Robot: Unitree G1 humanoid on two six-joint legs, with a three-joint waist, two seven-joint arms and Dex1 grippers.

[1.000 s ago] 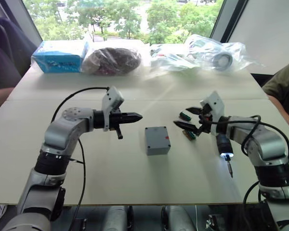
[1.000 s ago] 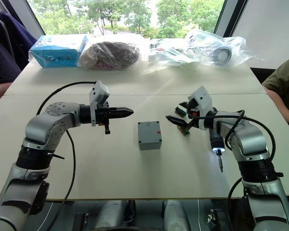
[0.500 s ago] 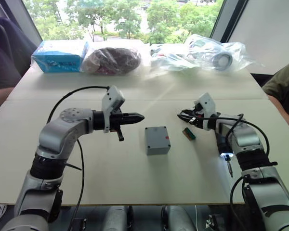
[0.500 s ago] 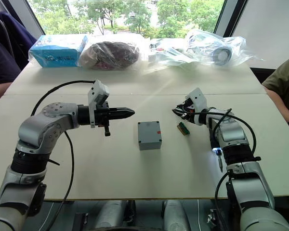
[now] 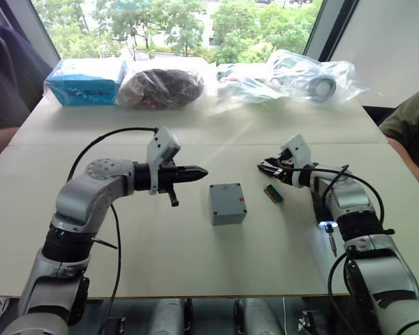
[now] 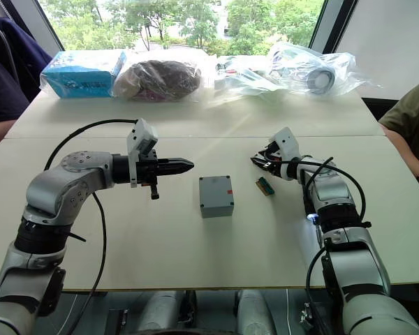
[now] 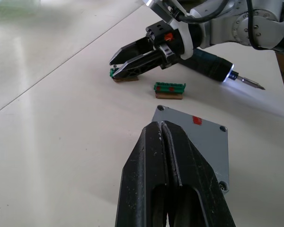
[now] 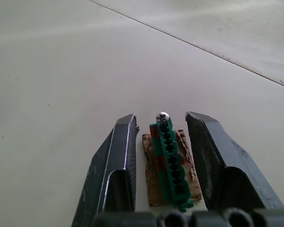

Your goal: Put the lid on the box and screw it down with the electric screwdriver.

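My right gripper holds its fingers released astride the green block with its screw, left gripper clenched empty; a skewed closure risks knocking the screw loose.

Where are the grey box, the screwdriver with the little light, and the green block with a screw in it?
Box [image 5: 228,202]: left eye view, middle of its flat top.
Screwdriver [image 7: 209,64]: left wrist view, black barrel, near the lit tip.
Green block [image 8: 169,158]: right wrist view, its green strip, between the right pincer's open fingers.
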